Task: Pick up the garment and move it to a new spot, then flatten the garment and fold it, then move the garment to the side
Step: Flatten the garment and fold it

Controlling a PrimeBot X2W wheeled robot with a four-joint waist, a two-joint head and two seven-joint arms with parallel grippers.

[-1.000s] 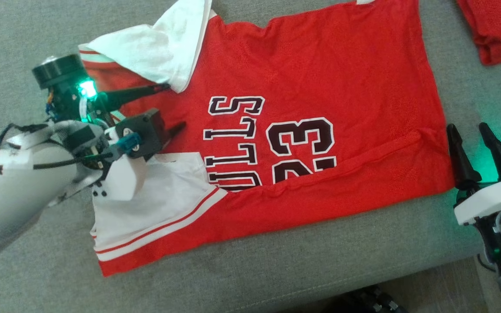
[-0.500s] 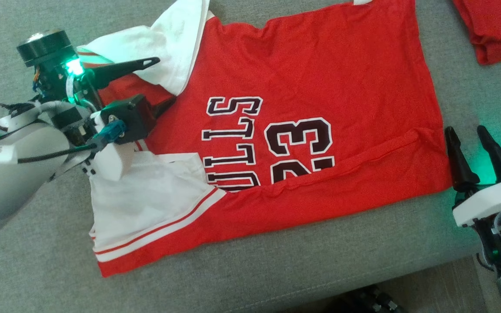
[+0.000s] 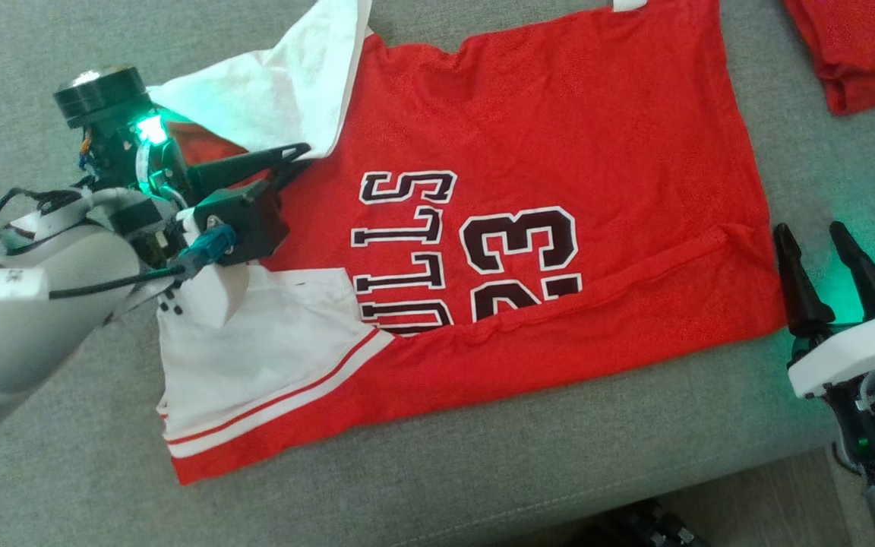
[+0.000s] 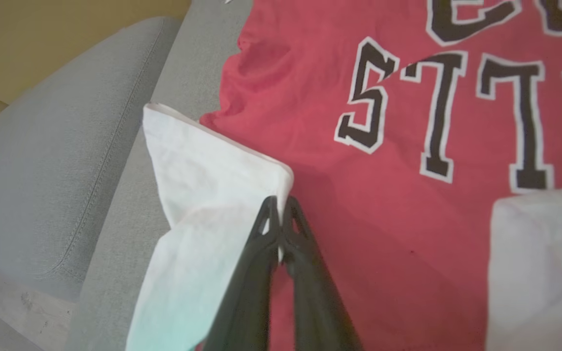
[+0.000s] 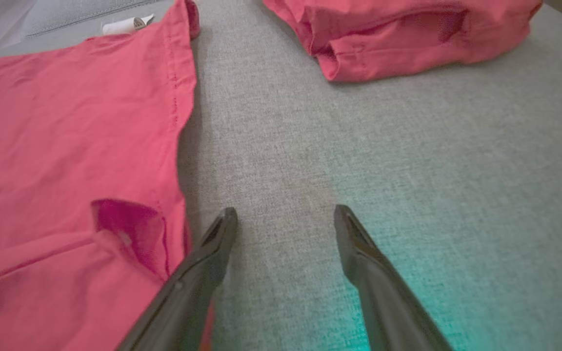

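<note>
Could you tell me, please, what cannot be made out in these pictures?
1. Jersey lettering, head view: partly covered by its folded-over red edge.
2. Second red garment, head view: cut off by the picture's corner.
3. How much white sleeve the left gripper pinches, left wrist view: hidden between its shut fingers.

Silver-grey forearm [image 3: 20,334], black cable [image 3: 103,286], green light [image 3: 150,129], long dark pincer fingers [image 4: 254,273]

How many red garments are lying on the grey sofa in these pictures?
2. The red jersey with white sleeves lies spread in the middle; a second red garment lies at the head view's upper right corner, cut off by the edge. More may lie outside.
</note>
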